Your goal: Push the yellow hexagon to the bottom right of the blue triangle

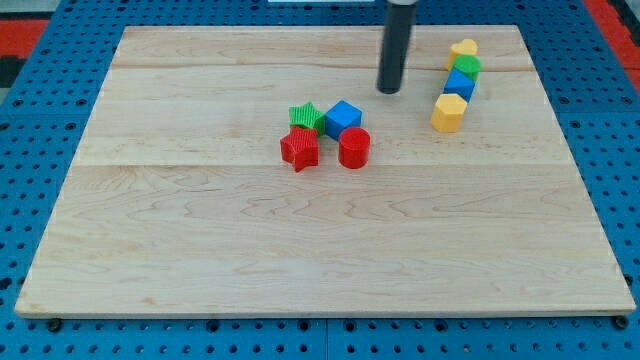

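The yellow hexagon (449, 112) lies at the view's upper right, at the lower end of a short column of blocks. Just above it is a blue block, which I take for the blue triangle (460, 84), then a green block (466, 66) and a yellow block (463, 48) at the top. My tip (389, 91) rests on the board to the left of this column, about level with the blue triangle and up-left of the yellow hexagon, apart from both.
A cluster sits near the board's middle: a green star (304, 116), a blue cube (344, 117), a red star (299, 149) and a red cylinder (354, 147). The wooden board (200, 250) lies on a blue pegboard.
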Controlling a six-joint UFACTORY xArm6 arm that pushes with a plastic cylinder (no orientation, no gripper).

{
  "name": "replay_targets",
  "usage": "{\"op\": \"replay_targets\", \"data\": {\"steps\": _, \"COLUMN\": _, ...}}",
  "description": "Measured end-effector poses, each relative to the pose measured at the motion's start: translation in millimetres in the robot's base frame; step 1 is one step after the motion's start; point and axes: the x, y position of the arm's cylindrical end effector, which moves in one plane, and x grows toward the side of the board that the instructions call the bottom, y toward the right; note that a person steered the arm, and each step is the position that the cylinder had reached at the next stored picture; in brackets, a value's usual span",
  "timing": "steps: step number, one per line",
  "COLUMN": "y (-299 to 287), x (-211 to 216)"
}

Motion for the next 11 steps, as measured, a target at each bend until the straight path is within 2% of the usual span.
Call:
{"op": "replay_targets", "data": {"steps": 1, "y": -22, "x": 16}}
{"op": "replay_targets", "data": {"steps": 3, "y": 27, "x": 67}}
{"op": "replay_targets", "data": {"steps": 6, "y": 115, "x": 57}}
{"op": "replay_targets", "data": {"steps": 7, "y": 108, "x": 57}}
{"op": "replay_targets", "data": {"steps": 8, "y": 43, "x": 54}}
{"op": "replay_targets", "data": {"steps": 9, "y": -8, "x": 21}}
{"op": "replay_targets", "data": {"steps": 10, "y": -13, "x": -7}}
{"op": "replay_targets", "data": {"steps": 11, "y": 17, "x": -16}}
